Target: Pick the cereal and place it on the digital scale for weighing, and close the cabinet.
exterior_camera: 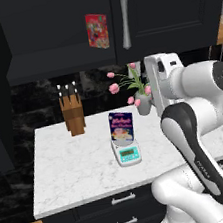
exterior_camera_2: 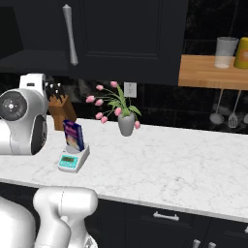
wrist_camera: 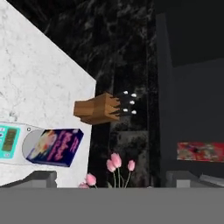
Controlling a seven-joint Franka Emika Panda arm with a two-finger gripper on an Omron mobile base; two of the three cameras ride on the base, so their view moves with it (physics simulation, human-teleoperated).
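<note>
The dark-blue cereal [exterior_camera: 121, 127] stands upright on the digital scale [exterior_camera: 127, 155], in the middle of the white marble counter [exterior_camera: 71, 170]. The right base view shows the cereal [exterior_camera_2: 73, 135] and the scale [exterior_camera_2: 71, 161] at the left. In the rolled hand view the cereal [wrist_camera: 54, 146] sits on the scale [wrist_camera: 13, 142] at the lower left. My gripper [wrist_camera: 111, 179] is open and holds nothing, well back from the box. The black cabinet [exterior_camera: 47, 37] above has its left half open. Its right door [exterior_camera: 169, 9] with a silver bar handle [exterior_camera: 125, 16] is shut.
A red cereal box [exterior_camera: 97, 30] stands on the open cabinet's shelf. A wooden knife block [exterior_camera: 72, 111] and a vase of pink tulips [exterior_camera: 140, 96] stand at the back of the counter. A wooden shelf [exterior_camera_2: 213, 72] with cups is at the right, utensils [exterior_camera_2: 224, 115] hanging below.
</note>
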